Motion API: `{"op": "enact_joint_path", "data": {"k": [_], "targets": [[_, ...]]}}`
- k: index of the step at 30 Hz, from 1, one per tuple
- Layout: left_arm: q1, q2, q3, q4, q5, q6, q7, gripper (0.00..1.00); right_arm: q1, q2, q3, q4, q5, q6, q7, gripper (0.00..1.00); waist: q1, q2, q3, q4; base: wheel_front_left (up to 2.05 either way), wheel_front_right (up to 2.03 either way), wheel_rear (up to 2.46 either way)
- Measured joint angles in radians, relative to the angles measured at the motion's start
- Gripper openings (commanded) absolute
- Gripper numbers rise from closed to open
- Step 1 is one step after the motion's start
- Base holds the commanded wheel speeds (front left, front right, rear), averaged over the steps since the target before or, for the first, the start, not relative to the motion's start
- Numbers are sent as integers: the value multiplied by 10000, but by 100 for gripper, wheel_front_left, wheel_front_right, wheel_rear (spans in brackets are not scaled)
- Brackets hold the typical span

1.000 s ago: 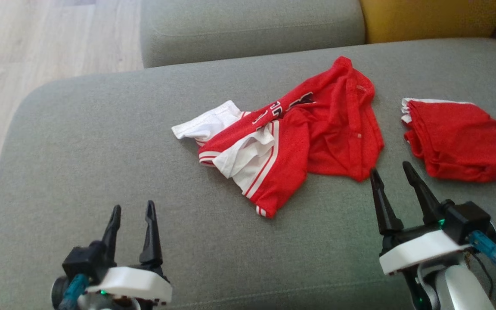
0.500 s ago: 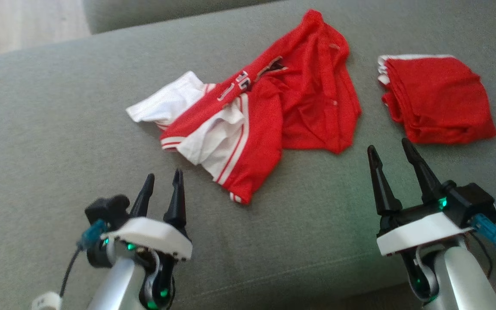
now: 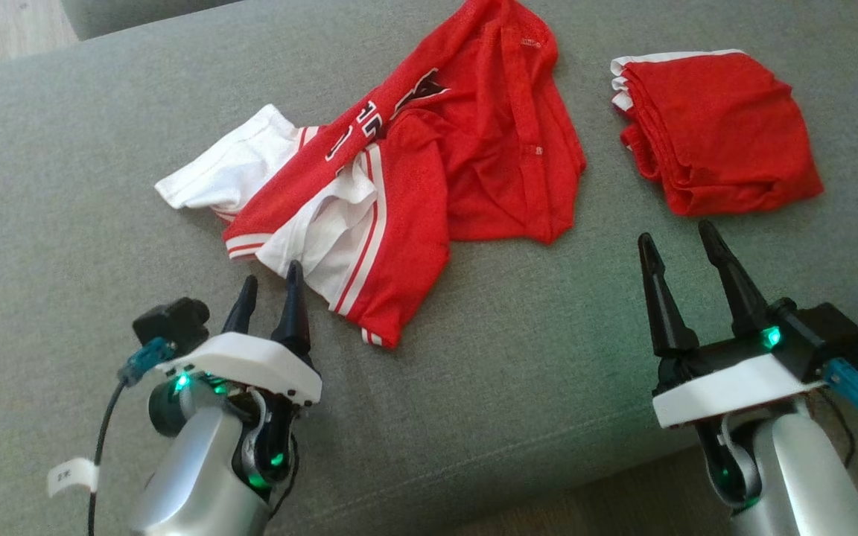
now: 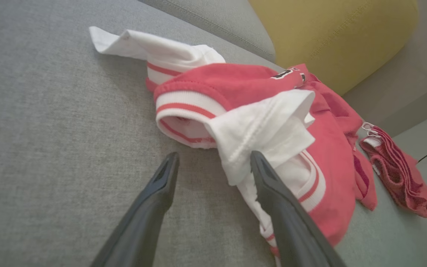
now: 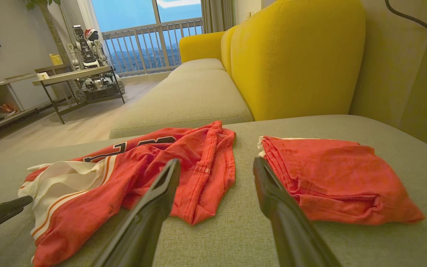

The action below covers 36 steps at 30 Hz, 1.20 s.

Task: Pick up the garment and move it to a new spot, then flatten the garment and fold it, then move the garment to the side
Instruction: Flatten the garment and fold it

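The left pincer (image 3: 272,274) has its fingers spread and empty at the near white edge of the crumpled red-and-white garment (image 3: 459,164), which lies mid-seat on the grey sofa (image 3: 64,186). Right of it sits a folded red cloth (image 3: 719,134). The right pincer (image 3: 676,234), also spread and empty, hovers just short of that cloth.

The garment (image 3: 429,171) lies on the sofa seat (image 3: 101,149), a folded cloth (image 3: 719,130) to its right. The left end effector (image 3: 272,272) is at the garment's near edge, the right end effector (image 3: 676,231) before the folded cloth.
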Motion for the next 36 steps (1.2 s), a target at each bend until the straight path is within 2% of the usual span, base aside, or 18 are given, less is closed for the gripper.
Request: {"op": "enact_joint_path", "data": {"k": [5, 6, 7, 8, 9, 19, 22, 30, 36], "targets": [[-218, 0, -56, 276, -2, -171, -71, 100, -1, 0, -6, -2, 10, 0, 0, 100, 0, 0, 60, -20, 0, 0, 0], [-259, -2, -90, 290, -2, -184, -71, 91, -2, 0, -10, 0, 10, 0, 0, 100, 0, 0, 65, -19, 0, 0, 0], [-299, -8, -111, 318, -2, -226, -71, 42, -3, 0, -13, 0, 10, 0, 0, 100, 0, 0, 70, -16, 0, 0, 0], [-336, -8, -128, 339, -4, -270, -71, 10, -3, 0, -15, 0, 10, 0, 0, 100, 0, 0, 74, -12, 0, 0, 0], [-378, -8, -144, 362, -35, -313, -73, 0, -5, 0, -15, 2, 10, 0, 0, 100, 0, 0, 76, -5, 0, 0, 0], [-357, -21, -174, 75, -77, -443, -163, 0, -12, 0, -171, 180, 10, 0, 0, 100, -1, 0, -184, 325, 0, 0, 0], [-85, -31, -117, -545, -69, -410, -171, 0, -11, 0, -403, 487, 8, 0, 0, 100, -1, 0, -453, 635, 0, 0, 0], [864, 184, 600, -2685, 368, 92, -173, 0, -15, 2, -932, 1335, 125, 0, 0, 100, -2, 0, -926, 1606, 0, 0, 0], [1352, 324, 493, -3839, 604, 286, -98, 0, -182, 6, -1388, 2280, 293, 0, 0, 100, -2, 0, -1183, 2356, 0, 0, 0]]}}
